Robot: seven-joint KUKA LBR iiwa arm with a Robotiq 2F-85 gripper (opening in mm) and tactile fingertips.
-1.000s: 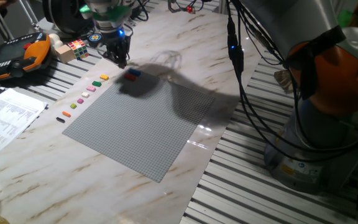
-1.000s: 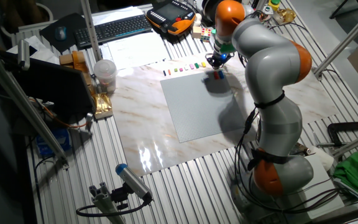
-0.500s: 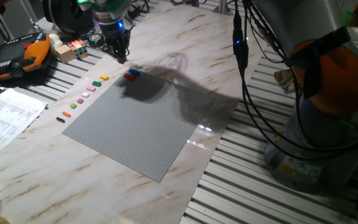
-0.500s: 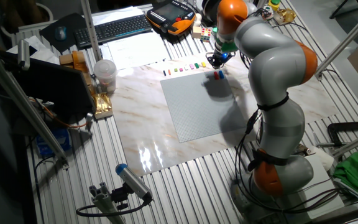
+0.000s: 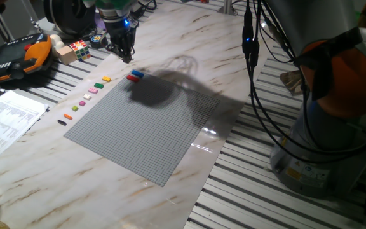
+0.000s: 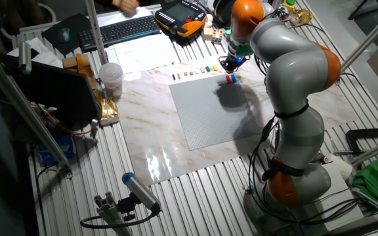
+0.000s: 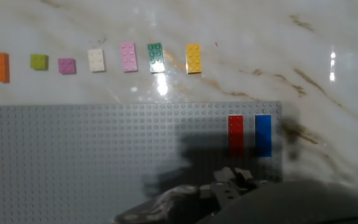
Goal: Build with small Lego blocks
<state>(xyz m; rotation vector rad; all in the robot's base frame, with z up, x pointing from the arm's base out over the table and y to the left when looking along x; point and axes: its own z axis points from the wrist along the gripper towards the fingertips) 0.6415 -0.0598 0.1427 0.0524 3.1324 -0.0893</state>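
Red brick point(image 7: 235, 134), blue brick point(image 7: 263, 135), grey baseplate point(image 7: 79, 155).

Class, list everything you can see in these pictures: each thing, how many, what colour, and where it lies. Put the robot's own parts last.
red brick: one, on the baseplate near its corner
blue brick: one, beside the red brick
loose bricks: eight in a row on the table: yellow, green, pink, white, magenta, lime, orange, one dark at the picture's edge
baseplate: one, grey, mid-table
puzzle cube: one, multicoloured, table edge
paper sheet: white, beside the table
gripper: one, dark, above the table beyond the bricks
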